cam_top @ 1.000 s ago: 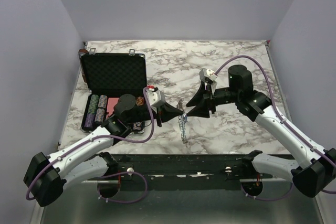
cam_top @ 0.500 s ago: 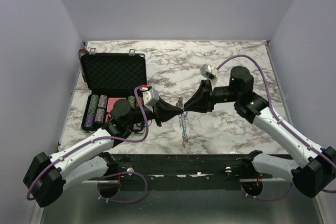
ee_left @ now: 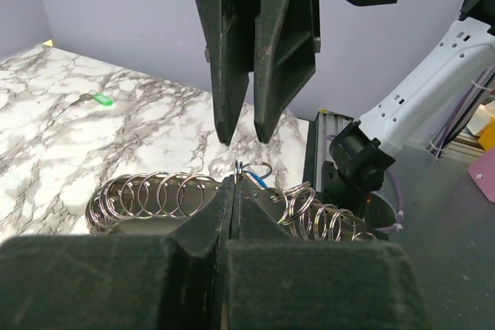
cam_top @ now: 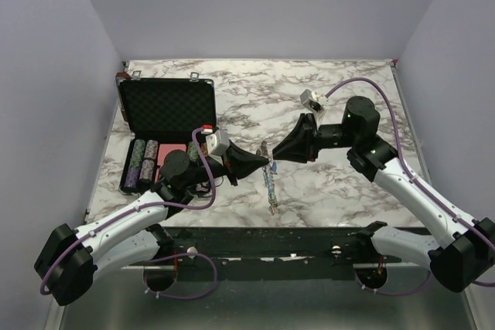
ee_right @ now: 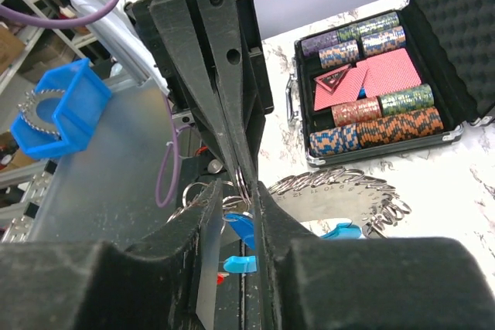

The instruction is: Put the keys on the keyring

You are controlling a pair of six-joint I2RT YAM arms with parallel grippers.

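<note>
Above the near middle of the marble table, the two arms meet tip to tip, the left gripper reaching in from the left and the right gripper from the right. The left jaws are pressed tight together on one small ring of the keyring, a chain of linked metal rings that hangs from the pinch and trails toward the near edge of the table. From the left wrist, loops of the chain drape to either side of the closed fingertips, and the pinched ring stands just above them. The right fingers point sideways at that ring with a narrow gap between them, their tips just short of it. From the right wrist, blue plastic pieces show just below the ring; whether they are strung on the chain cannot be told. A green key lies flat on the marble, well apart from the chain. At the left of the table sits an open black case with poker chips in its lower half
</note>
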